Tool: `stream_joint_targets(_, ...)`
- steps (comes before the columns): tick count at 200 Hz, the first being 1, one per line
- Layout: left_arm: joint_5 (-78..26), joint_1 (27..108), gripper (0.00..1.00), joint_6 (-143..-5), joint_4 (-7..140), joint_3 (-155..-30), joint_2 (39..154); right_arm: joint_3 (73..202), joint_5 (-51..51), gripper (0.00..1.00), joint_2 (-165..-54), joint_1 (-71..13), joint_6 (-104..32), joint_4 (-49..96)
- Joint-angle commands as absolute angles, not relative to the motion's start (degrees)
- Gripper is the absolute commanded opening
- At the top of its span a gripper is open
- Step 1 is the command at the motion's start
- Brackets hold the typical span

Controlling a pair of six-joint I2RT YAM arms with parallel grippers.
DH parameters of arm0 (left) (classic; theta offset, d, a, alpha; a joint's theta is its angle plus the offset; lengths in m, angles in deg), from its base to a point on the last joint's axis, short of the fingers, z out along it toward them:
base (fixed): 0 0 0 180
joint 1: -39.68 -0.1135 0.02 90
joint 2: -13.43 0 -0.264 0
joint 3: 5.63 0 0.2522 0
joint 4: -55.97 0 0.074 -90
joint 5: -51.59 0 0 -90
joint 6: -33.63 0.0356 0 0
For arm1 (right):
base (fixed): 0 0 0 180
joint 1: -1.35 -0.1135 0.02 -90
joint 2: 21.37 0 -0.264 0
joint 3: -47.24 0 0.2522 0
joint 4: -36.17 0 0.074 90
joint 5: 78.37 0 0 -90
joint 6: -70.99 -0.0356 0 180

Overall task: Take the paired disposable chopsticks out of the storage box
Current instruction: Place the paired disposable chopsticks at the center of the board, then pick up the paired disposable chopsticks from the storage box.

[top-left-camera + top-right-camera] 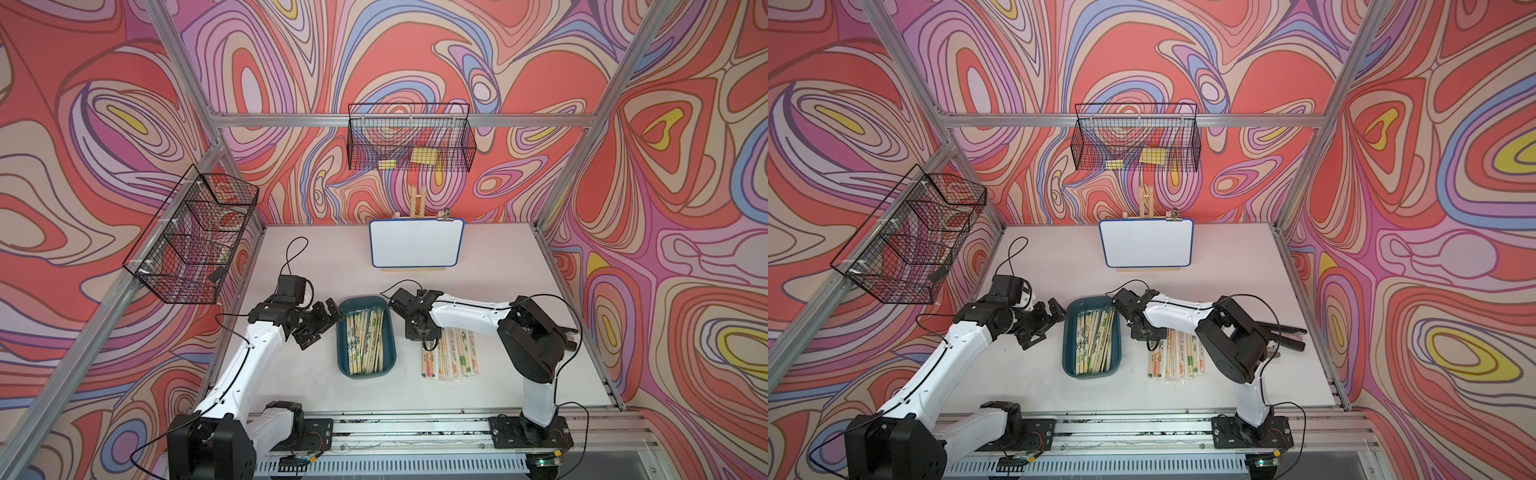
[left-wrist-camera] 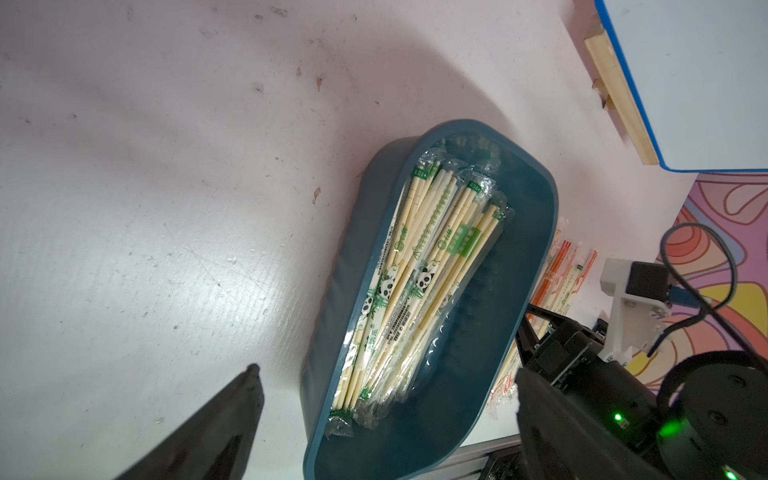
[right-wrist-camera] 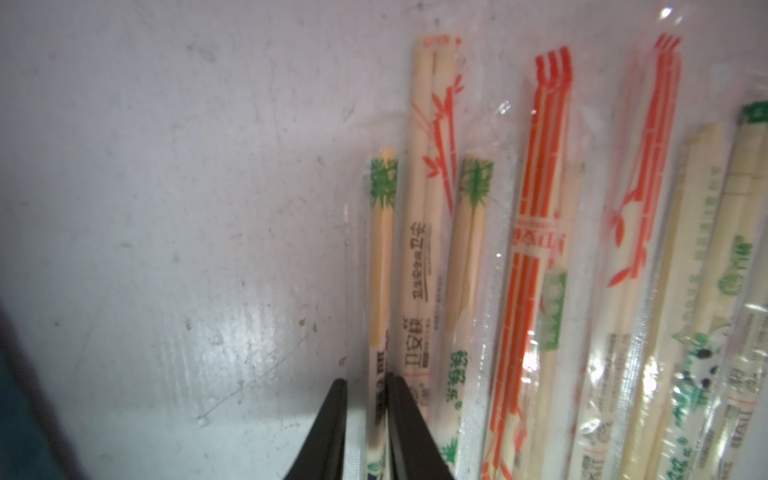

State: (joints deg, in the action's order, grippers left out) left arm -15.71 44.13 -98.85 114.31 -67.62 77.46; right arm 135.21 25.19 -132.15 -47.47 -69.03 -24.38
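Chopsticks (image 3: 380,249) lie on table (image 3: 166,208) between slightly parted right jaws; left jaws gape beside storage box (image 2: 478,374).

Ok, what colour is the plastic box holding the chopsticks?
Dark teal-blue box; clearest in left wrist view.

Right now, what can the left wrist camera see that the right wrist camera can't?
Only the left wrist view shows the chopsticks inside the storage box, the whiteboard, and the wide-open left end effector.

Only the right wrist view shows the right end effector up close, with its fingers on either side of a green-marked pair lying on the table. I can't tell if it is gripping.

Both views show the white table and the row of wrapped pairs laid outside the box.
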Motion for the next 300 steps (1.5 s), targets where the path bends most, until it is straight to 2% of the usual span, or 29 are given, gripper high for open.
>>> stream_joint_targets(1, -16.61, 44.51, 1.00, -99.13, 113.67, -67.47, 77.28, 134.65, 26.44, 0.27, -128.91, -47.37, -69.22, -24.70)
stream_joint_targets(34, -17.04, 44.52, 1.00, -98.82, 113.76, -67.51, 77.30, 135.23, 26.28, 0.32, -125.93, -47.34, -69.20, -24.96)
stream_joint_targets(75, -18.50, 44.52, 1.00, -97.96, 114.65, -67.77, 76.79, 136.66, 25.09, 0.32, -120.99, -47.36, -68.70, -24.27)
stream_joint_targets(136, -23.34, 44.52, 1.00, -96.03, 117.16, -68.25, 76.17, 138.47, 17.13, 0.32, -117.26, -47.99, -66.65, -16.40)
stream_joint_targets(207, -26.57, 44.51, 1.00, -94.36, 118.81, -69.17, 76.25, 146.25, 15.17, 0.32, -125.76, -53.32, -67.87, -14.88)
stream_joint_targets(300, -29.13, 44.21, 1.00, -92.94, 119.91, -70.57, 77.11, 152.22, 15.27, 0.32, -136.51, -55.87, -73.87, -21.47)
